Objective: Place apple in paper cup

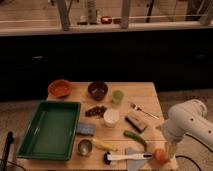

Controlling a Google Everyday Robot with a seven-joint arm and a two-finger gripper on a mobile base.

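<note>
The apple [159,155], small, round and orange-red, lies at the near right corner of the wooden table [145,95]. The white paper cup [111,117] stands upright near the table's middle, well to the left of the apple and further back. My white arm [190,122] comes in from the right. The gripper [170,149] hangs down just right of the apple, very close to it; whether it touches the apple is hidden.
A green tray [50,129] fills the left side. An orange bowl [60,88], a dark bowl [97,90] and a green cup [117,96] stand at the back. A fork [144,111], a brown block [136,121], a green vegetable [135,138], a white-handled brush [127,157], a banana [104,145] and a metal cup [84,147] lie nearer.
</note>
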